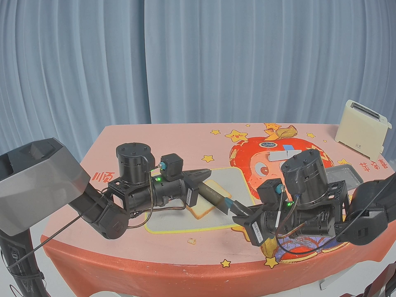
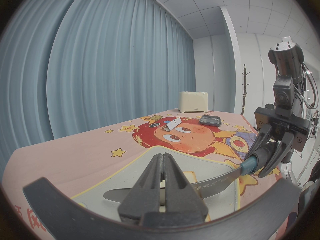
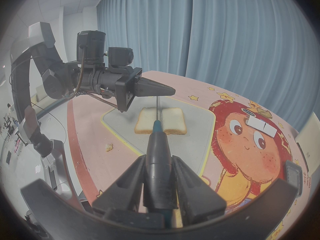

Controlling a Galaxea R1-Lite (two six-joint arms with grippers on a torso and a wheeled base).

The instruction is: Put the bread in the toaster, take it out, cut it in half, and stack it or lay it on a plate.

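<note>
I keep the right gripper (image 1: 242, 212) clenched on the knife (image 1: 214, 195), its blade edge-down across the middle of the bread (image 1: 201, 209) on the cutting mat (image 1: 243, 178). The left gripper (image 1: 205, 173), closed on nothing, sits over the slice's left edge, likely to steady it.

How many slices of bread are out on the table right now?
1: the bread slice lies on the grey mat, under the blade of the knife. Whether it's already cut through I can't tell, and the toaster could hide another.
</note>
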